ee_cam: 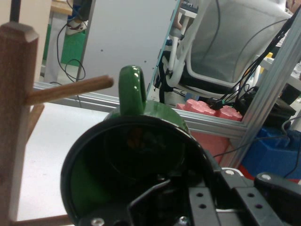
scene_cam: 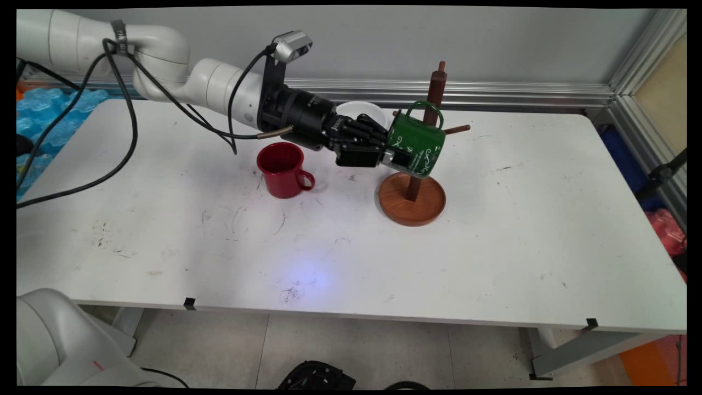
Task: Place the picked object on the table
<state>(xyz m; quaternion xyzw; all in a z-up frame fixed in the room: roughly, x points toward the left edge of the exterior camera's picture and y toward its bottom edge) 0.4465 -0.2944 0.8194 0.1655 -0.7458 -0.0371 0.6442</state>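
On the table (scene_cam: 493,247), end effector (scene_cam: 386,151) grips green mug (scene_cam: 417,145) against wooden rack (scene_cam: 412,200).

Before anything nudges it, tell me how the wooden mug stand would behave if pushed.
The wooden mug stand looks stiff. Its broad round base probably resists sliding over, but the tall thin post may tip it if pushed high. The green mug held beside it could catch a peg.
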